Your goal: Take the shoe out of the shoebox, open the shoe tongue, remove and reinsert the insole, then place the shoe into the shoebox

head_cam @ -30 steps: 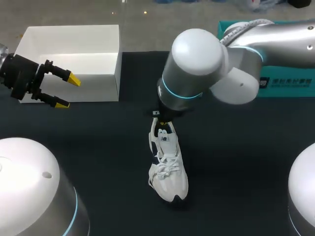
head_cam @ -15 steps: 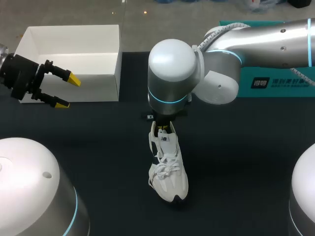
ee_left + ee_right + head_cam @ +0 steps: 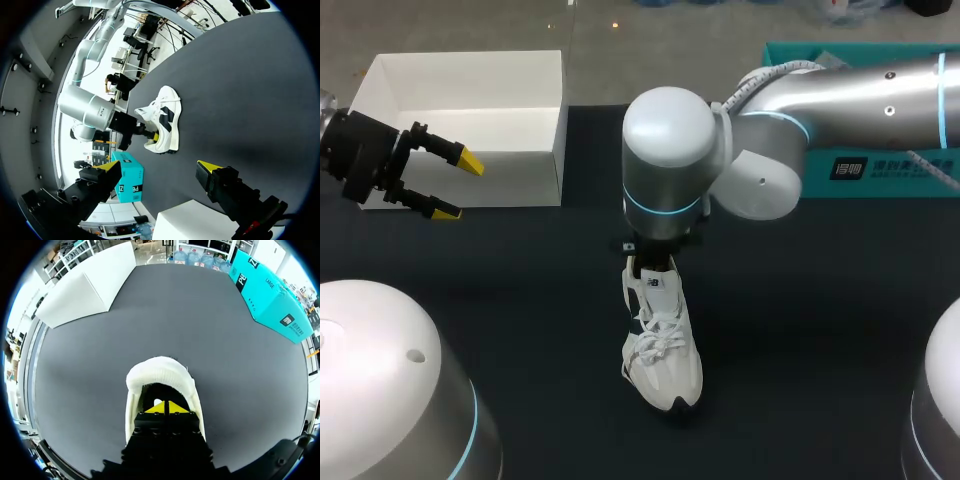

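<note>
Shoe point(image 3: 662, 340): white low trainer, white laces loosely crossed, dark panels along the side, dark patch under the toe. Upright on its sole near the middle of the dark table point(image 3: 820, 330), toe toward the robot, heel toward the far edge. Well apart from the white shoebox point(image 3: 470, 120), open-topped at the far left corner.

Writing: small dark NB logo on the white tongue. White print on the side of the teal box point(image 3: 880, 170) at the far right, not read off.

Right gripper point(image 3: 165, 407): down in the heel opening of the shoe, collar rim curving round ahead of it, yellow tips pressed together with only a thin seam between. Cannot tell whether anything is pinched there. Seen from above, mostly hidden under the right arm's wrist, directly over the heel.

Left gripper point(image 3: 445, 185): fingers wide apart, nothing between them, just in front of the shoebox's near wall, far from the shoe.
</note>
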`<state>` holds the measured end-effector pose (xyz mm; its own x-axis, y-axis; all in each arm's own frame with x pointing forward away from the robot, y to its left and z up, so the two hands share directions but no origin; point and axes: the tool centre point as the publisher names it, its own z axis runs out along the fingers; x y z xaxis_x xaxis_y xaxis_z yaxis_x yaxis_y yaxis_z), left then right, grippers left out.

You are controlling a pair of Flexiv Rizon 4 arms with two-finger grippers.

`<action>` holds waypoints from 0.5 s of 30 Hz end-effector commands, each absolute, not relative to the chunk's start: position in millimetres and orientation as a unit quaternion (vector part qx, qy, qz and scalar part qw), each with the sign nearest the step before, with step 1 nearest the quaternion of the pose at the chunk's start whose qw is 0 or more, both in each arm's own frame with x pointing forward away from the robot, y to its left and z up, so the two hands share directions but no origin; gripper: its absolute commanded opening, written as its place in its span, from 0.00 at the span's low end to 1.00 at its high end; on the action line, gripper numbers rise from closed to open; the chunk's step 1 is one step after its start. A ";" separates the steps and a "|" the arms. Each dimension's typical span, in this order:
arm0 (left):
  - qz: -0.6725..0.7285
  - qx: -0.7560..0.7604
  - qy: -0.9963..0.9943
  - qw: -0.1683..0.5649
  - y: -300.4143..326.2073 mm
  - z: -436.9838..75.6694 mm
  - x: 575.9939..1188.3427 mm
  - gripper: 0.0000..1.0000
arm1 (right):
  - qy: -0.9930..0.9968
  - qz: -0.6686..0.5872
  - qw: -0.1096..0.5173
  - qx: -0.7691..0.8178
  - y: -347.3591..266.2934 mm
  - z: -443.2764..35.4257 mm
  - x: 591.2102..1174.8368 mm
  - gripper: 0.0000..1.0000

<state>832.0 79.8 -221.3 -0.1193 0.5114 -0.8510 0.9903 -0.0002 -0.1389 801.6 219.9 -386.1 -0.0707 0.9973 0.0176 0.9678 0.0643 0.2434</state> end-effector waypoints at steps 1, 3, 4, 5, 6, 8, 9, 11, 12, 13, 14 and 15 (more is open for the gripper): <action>-0.390 0.589 0.639 0.305 79.7 -220.8 831.1 1.00 | 0.730 0.082 0.069 0.675 228.2 -409.3 808.1 0.00; -0.390 0.589 0.639 0.305 79.7 -220.8 831.1 1.00 | 0.731 0.079 0.068 0.675 227.1 -408.1 806.5 0.00; -0.390 0.589 0.639 0.305 79.7 -220.8 831.1 1.00 | 0.731 0.081 0.069 0.674 225.8 -402.8 805.4 0.00; -0.390 0.589 0.639 0.305 79.7 -220.8 831.1 1.00 | 0.730 0.087 0.069 0.674 224.4 -396.7 804.6 0.00; -0.390 0.589 0.639 0.305 79.7 -220.8 831.1 1.00 | 0.729 0.093 0.067 0.675 222.4 -389.5 804.0 0.00; -0.390 0.589 0.639 0.305 79.7 -220.8 831.1 1.00 | 0.728 0.098 0.075 0.675 219.4 -376.6 803.3 0.00; -0.390 0.589 0.639 0.305 79.7 -220.8 831.1 1.00 | 0.728 0.100 0.078 0.674 217.6 -370.4 803.0 0.00; -0.390 0.589 0.639 0.305 79.7 -220.8 831.1 1.00 | 0.727 0.102 0.083 0.674 213.9 -362.0 802.7 0.00; -0.390 0.589 0.639 0.305 79.7 -220.8 831.1 1.00 | 0.726 0.102 0.084 0.674 211.7 -359.1 802.8 0.00; -0.390 0.589 0.639 0.305 79.7 -220.8 831.1 1.00 | 0.726 0.102 0.084 0.675 209.9 -357.2 802.8 0.00; -0.390 0.589 0.639 0.305 79.7 -220.8 831.1 1.00 | 0.725 0.103 0.085 0.676 208.2 -356.6 803.2 0.00; -0.390 0.589 0.639 0.305 79.7 -220.8 831.1 1.00 | 0.724 0.103 0.084 0.677 206.5 -357.2 803.8 0.00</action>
<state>832.0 79.8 -221.4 -0.1193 0.5114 -0.8510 0.9903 -0.0001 -0.1389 810.6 218.9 -372.9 -0.0694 0.9976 0.0048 0.9647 0.0659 0.2548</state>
